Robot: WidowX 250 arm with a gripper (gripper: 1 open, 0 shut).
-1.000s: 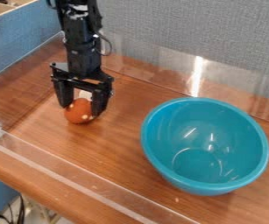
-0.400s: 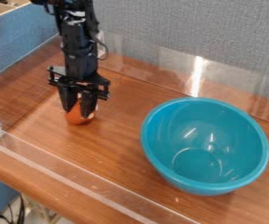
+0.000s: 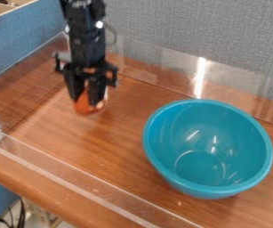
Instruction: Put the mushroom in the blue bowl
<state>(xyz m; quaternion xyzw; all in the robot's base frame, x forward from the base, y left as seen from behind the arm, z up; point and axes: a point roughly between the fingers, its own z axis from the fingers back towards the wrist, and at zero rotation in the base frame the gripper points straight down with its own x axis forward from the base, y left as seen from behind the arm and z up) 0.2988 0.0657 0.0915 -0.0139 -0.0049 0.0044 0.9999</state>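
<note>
I am holding the mushroom [image 3: 89, 104] between my two fingers. My gripper [image 3: 90, 100] is pointing straight down and its fingers are pinched partway in, pressing on both sides of the little red-brown cap. I can only see a bit of the mushroom peeking out low between them, so I cannot tell which way its stem is pointing. It looks to me like it is hanging just above the wooden table [image 3: 55, 142], not sitting on it, but the gap is hard to see.

The blue bowl [image 3: 207, 146] is sitting on the table off to the right of my gripper and nearer the camera. It is well apart from me, with bare wood in between. It is wide, deep and has nothing in it.

So the way I am needing to go, I think, is across to the right and toward the front, high enough to clear the bowl's rim. The bowl is so much wider than the mushroom that aiming for its middle should be easy
</note>
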